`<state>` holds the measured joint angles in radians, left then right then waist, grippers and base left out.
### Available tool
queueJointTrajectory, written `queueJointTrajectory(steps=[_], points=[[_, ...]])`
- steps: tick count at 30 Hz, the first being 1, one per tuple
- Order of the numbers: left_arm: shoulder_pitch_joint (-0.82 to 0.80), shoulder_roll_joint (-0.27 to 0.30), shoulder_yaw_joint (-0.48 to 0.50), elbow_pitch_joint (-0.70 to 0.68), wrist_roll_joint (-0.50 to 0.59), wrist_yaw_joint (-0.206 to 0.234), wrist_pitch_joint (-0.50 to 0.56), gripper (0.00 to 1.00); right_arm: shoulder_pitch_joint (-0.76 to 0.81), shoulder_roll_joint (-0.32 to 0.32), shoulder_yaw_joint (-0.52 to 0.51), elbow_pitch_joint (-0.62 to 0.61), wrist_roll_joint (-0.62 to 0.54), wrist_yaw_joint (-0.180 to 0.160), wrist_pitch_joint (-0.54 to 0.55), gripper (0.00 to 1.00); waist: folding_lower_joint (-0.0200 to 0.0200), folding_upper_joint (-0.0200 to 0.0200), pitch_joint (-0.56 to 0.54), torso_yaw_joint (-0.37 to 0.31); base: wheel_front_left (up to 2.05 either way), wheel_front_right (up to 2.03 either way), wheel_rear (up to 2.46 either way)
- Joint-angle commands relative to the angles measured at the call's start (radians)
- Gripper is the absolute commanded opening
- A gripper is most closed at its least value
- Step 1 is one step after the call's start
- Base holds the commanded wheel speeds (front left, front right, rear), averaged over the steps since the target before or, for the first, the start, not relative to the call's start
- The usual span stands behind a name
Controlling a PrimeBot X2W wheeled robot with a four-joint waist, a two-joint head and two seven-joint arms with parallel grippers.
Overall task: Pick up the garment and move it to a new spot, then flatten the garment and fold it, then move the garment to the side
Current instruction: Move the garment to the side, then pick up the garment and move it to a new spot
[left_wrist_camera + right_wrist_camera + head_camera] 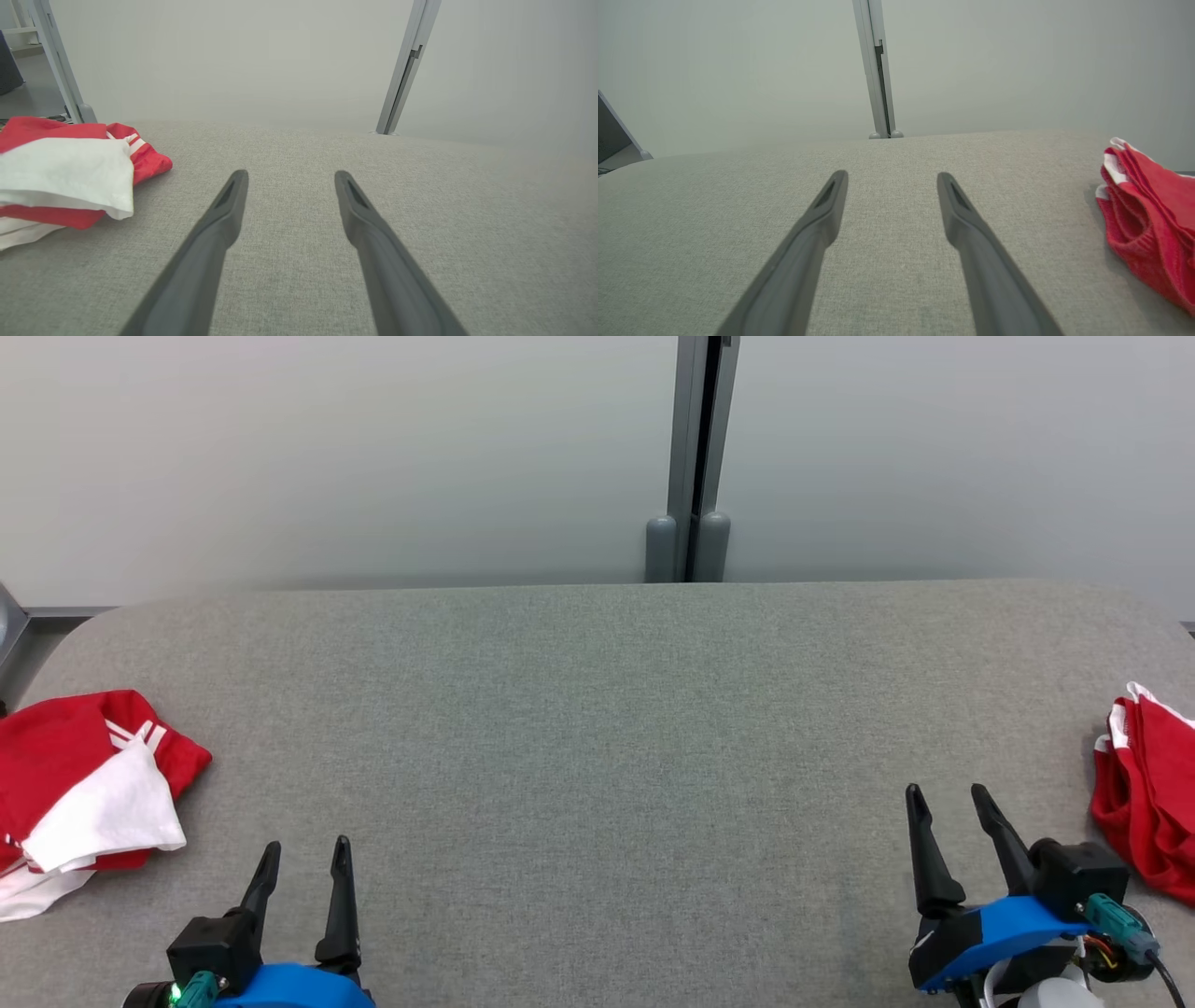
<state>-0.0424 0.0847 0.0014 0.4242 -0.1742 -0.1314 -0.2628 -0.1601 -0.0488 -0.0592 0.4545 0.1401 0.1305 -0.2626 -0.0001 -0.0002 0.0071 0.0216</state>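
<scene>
I can read no text, label, brand, number or sign in any of my three views. The nearest thing to a mark is the white stripes (131, 733) on the left garment (56, 756), and they form no letters.

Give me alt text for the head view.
A red and white garment lies at the left edge of the grey table, a red garment at its right edge. The left gripper and right gripper sit at the near edge, jaws open and empty.
</scene>
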Motion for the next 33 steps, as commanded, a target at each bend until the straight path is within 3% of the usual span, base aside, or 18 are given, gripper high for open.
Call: queueJointTrajectory(steps=[1,19,24,33], points=[[0.007,-0.002,0.008,0.001,0.003,0.001,-0.003,1.00,0.014,-0.004,0.002,-0.005,0.006,0.000,-0.003,1.00,0.0001,0.0002,-0.005,-0.004,0.00,0.00,0.00],[0.014,-0.021,0.014,-0.005,0.025,0.001,-0.003,1.00,0.037,-0.003,0.016,-0.009,0.035,0.000,-0.003,1.00,0.0001,0.0002,-0.021,0.028,0.00,0.00,0.00],[0.005,-0.014,0.004,-0.002,0.021,0.001,-0.003,1.00,0.043,-0.003,0.032,-0.003,0.027,0.000,-0.003,1.00,0.0001,0.0002,-0.013,0.100,0.00,0.00,0.00],[0.008,0.004,0.017,0.019,0.023,0.001,-0.003,1.00,0.033,-0.003,0.077,0.013,0.063,0.000,-0.003,1.00,0.0001,0.0002,-0.017,0.296,0.00,0.00,0.00]])
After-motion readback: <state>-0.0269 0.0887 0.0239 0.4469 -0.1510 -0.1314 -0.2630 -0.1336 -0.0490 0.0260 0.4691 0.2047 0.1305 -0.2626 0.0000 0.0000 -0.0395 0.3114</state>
